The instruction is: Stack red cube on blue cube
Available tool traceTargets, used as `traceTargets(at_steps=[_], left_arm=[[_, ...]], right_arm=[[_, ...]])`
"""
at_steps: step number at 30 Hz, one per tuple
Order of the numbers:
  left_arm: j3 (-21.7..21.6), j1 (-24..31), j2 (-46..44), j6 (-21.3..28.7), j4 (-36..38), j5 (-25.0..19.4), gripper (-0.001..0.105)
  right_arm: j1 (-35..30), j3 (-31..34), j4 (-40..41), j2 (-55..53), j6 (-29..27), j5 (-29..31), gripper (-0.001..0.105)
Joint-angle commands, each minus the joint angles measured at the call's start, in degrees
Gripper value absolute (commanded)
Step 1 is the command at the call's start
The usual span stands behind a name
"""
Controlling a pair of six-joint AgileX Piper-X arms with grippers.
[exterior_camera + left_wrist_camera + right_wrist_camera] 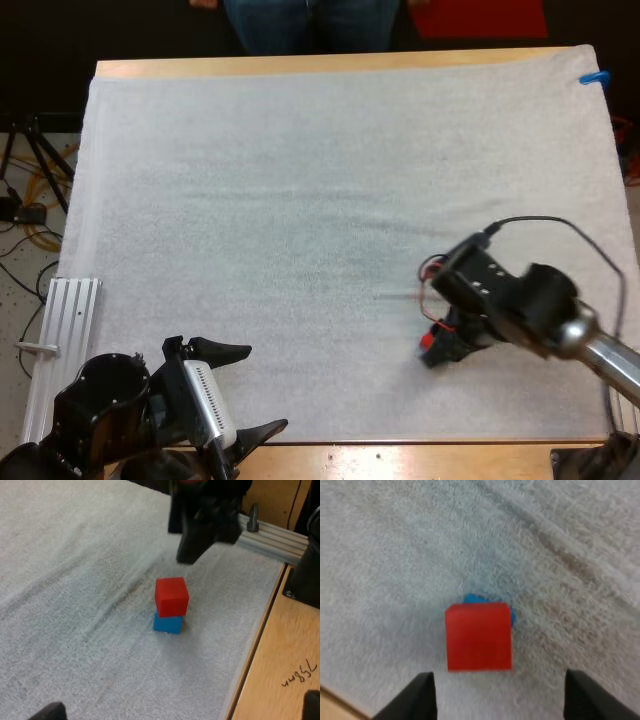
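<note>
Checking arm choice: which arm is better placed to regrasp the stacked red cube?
Right: the right tool, open, hangs over the red cube atop the blue cube; the left tool, open, is far off at the mat edge.

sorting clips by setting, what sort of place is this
Probably a robotics lab bench: a wooden table covered by a white mat, a tripod and loose cables beside it, and a red cube stacked on a blue cube.

The red cube rests upright on top of the blue cube — slightly offset, with blue showing past its edge — both on the white mat.
</note>
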Motion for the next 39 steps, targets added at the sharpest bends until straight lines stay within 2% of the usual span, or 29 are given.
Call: traceTargets(at_steps=[1,8,11,15,20,25,31,36,39], left_arm=[[-0.36,-0.28,0.18,0.03,-0.11,0.53,0.087],[-0.36,-0.28,0.18,-0.72,-2.01,-0.15,0.087],[-0.36,-0.28,2.01,-3.59,-4.12,-4.11,0.087],[-0.36,-0.28,6.31,-3.8,-7.46,-6.83,0.087],[-0.36,1.94,11.14,-4.36,-12.91,-8.26,0.087],[-0.36,11.16,12.9,-4.69,-17.85,-8.18,0.087],[-1.79,24.27,12.7,-3.12,-17.23,-8.18,0.087],[-5.67,34.51,12.5,-0.12,-15.79,-8.18,0.087],[-7.45,36.6,11.64,-0.13,-15.82,-8.18,0.087]], right_arm=[[0.08,-0.6,2.18,-2.38,0.21,-0.04,0.053],[-0.44,-0.58,2.76,-11.2,0.21,0.11,0.053],[-2.81,-0.58,1.08,-12.23,-0.19,1.09,0.053],[-10.22,-0.58,-2.97,-11.49,-3.89,0.6,0.053],[-20.35,-0.58,-7.51,-11.2,-6.8,-4.19,0.053],[-31.93,-0.58,-9.63,-11.2,-10.08,-6.11,0.053],[-42.82,-0.47,-9.79,-11.55,-11.23,-9.58,0.053],[-45.53,-0.47,-10.08,-13.97,-11.37,-9.0,0.053],[-45.51,-0.47,-10.08,-16.43,-11.23,-8.86,0.052]])
